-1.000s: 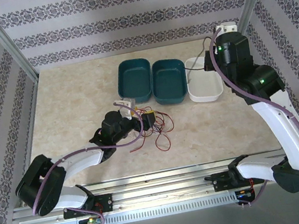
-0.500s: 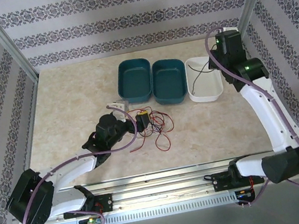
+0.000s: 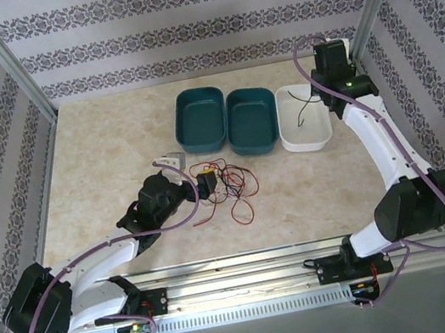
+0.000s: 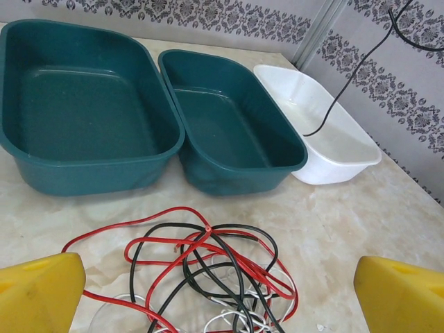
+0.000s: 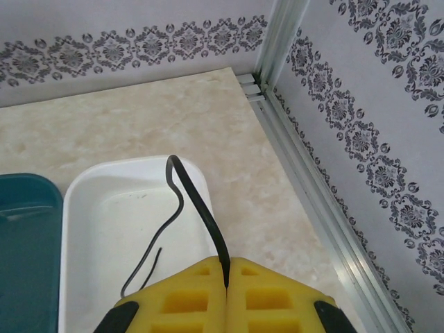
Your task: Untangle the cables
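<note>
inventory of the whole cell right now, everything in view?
dark teal plastic tubs: 2, teal, side by side at table's far middle, empty
white plastic tub: 1, white, right of the teal pair
tangle of thin cables: 1, red, black and white, on the table in front of the tubs
single thin black cable: 1, black, hanging over the white tub
marble-look tabletop: 1, beige
patterned wall panels: lilac-grey, around the table
left arm: left jaws open, facing the tangle
right arm: right jaws shut on the black cable
</note>
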`<move>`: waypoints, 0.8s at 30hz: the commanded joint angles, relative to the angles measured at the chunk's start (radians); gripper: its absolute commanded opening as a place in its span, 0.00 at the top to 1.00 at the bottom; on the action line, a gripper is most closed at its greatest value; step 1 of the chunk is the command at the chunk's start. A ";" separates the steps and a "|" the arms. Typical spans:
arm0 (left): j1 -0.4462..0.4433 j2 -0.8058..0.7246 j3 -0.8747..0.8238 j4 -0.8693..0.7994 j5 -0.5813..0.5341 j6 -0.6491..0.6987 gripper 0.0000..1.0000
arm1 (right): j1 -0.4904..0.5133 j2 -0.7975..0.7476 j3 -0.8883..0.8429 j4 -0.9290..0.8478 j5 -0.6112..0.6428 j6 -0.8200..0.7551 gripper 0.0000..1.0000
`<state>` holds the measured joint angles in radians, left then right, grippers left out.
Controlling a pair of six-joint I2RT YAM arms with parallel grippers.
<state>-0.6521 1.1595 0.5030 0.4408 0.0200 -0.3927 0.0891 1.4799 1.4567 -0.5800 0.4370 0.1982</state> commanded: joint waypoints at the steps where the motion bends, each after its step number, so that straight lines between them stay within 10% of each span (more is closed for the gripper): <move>1: 0.011 -0.016 -0.006 -0.027 -0.021 0.027 0.01 | -0.007 0.049 -0.028 0.044 0.039 -0.031 1.00; 24: 0.011 -0.008 -0.010 -0.045 -0.036 0.000 0.01 | -0.010 0.361 -0.030 0.091 0.072 -0.050 1.00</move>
<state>-0.6521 1.1591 0.5030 0.4137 -0.0013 -0.3927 0.0868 1.8160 1.4364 -0.4850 0.4713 0.1608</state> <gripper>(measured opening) 0.993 0.064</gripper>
